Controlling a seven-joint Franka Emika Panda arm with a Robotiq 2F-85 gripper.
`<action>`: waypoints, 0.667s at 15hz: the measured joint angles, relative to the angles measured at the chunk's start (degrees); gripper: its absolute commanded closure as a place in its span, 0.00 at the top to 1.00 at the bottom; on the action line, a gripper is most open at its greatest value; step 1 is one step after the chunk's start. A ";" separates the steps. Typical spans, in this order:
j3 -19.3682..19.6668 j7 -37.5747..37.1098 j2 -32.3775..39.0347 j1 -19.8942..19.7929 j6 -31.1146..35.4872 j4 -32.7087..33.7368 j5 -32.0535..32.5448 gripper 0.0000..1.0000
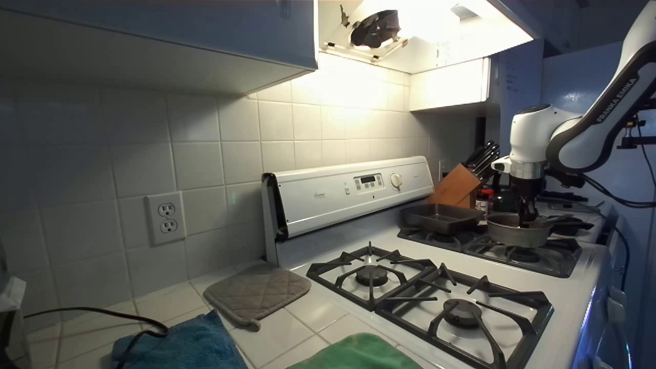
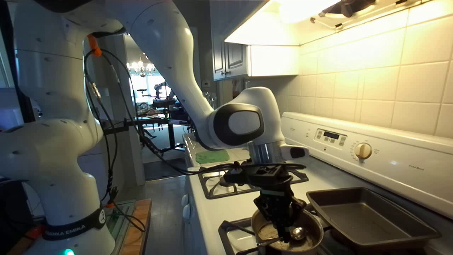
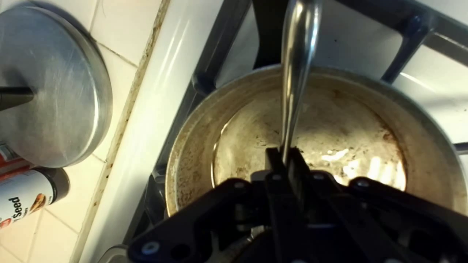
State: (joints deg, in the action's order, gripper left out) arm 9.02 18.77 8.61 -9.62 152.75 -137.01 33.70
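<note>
Metal spoon (image 3: pixel 293 80) leans inside the pot (image 3: pixel 195 159), handle over its rim and pinched in the gripper (image 3: pixel 285 154), so gripping looks done, any lift out of the pot undone

Spoon handle (image 3: pixel 297 54) partly outside wrist view

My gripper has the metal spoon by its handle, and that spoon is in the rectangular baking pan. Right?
One fix: the metal spoon is in the round saucepan, not the rectangular baking pan, as an exterior view shows. The gripper does have it by the handle.
</note>
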 measured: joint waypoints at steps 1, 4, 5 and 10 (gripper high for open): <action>-0.01 0.48 0.00 0.00 0.00 0.04 -0.63 0.02; -0.07 3.35 -0.35 0.00 -0.02 0.12 -3.26 0.02; -0.11 4.43 -0.65 0.00 -0.05 0.12 -4.04 0.02; -0.30 8.46 -2.87 0.03 -0.67 0.11 -6.08 0.02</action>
State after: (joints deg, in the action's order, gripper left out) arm 8.72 27.23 5.74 -9.59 152.08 -136.89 27.62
